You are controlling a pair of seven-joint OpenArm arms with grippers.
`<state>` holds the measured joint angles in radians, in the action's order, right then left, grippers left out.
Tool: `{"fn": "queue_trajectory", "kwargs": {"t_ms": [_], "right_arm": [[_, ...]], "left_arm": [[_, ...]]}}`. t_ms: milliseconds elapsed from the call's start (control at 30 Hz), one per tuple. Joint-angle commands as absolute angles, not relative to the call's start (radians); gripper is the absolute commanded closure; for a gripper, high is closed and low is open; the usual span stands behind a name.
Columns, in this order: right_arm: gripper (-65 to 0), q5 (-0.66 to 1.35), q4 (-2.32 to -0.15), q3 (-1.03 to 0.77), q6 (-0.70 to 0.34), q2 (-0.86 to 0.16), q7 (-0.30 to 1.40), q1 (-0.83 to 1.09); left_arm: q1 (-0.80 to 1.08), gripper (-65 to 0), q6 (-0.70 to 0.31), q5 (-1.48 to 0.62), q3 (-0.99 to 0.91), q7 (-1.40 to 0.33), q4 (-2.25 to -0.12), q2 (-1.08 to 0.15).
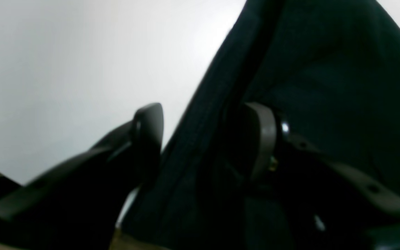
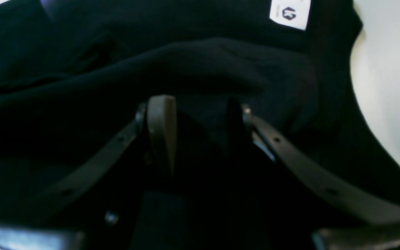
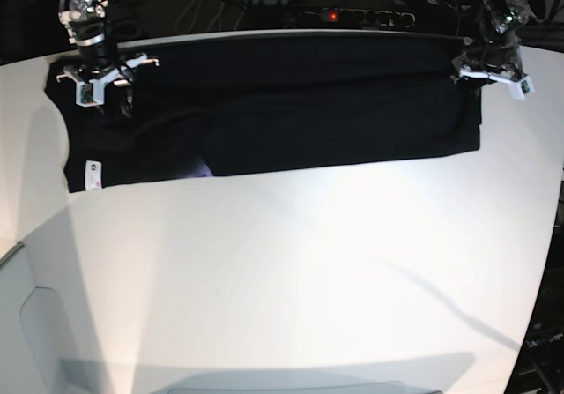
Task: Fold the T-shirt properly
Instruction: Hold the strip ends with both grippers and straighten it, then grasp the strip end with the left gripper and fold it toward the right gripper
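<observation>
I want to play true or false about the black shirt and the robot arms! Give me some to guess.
1. The T-shirt is black. True.
2. It lies at the near edge of the white table. False: it lies along the far edge.
3. A small white tag shows on the shirt. True.
4. Both grippers hover over bare table. False: the left gripper and right gripper are at opposite ends of the shirt.

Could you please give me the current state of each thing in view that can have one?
T-shirt: lying on the table as a long band along the far edge, partly folded, not yet a compact fold.
White tag: exposed, facing up.
Left gripper: jaws apart, black cloth between them.
Right gripper: jaws apart, held above the cloth.
Power strip light: lit red.
</observation>
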<state>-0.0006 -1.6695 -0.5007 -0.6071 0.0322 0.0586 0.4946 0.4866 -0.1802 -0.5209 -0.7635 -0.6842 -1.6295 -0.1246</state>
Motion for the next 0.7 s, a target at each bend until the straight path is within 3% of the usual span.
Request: {"fn": "queue_trajectory", "kwargs": {"t_ms": [0, 133, 300, 667], "right_arm": [[-25.2, 0.015, -1.684, -0.504, -0.619, 0.024, 0.030, 0.499], [-25.2, 0.015, -1.684, -0.504, -0.619, 0.024, 0.030, 0.499], [-25.2, 0.015, -1.684, -0.504, -0.619, 0.024, 0.030, 0.499], [-25.2, 0.015, -1.685, -0.504, -0.619, 0.024, 0.030, 0.498]], "left_arm": [[0.493, -29.5, -0.176, -0.519, -0.766, -0.708, -1.632, -0.133], [0.492, -12.9, -0.176, -0.527, -0.766, -0.704, -1.610, -0.133], [0.470, 0.0, -0.176, -0.521, -0.766, -0.708, -1.587, -0.130], [0.501, 0.0, -0.176, -0.527, -0.768, -0.710, -1.810, -0.122]]}}
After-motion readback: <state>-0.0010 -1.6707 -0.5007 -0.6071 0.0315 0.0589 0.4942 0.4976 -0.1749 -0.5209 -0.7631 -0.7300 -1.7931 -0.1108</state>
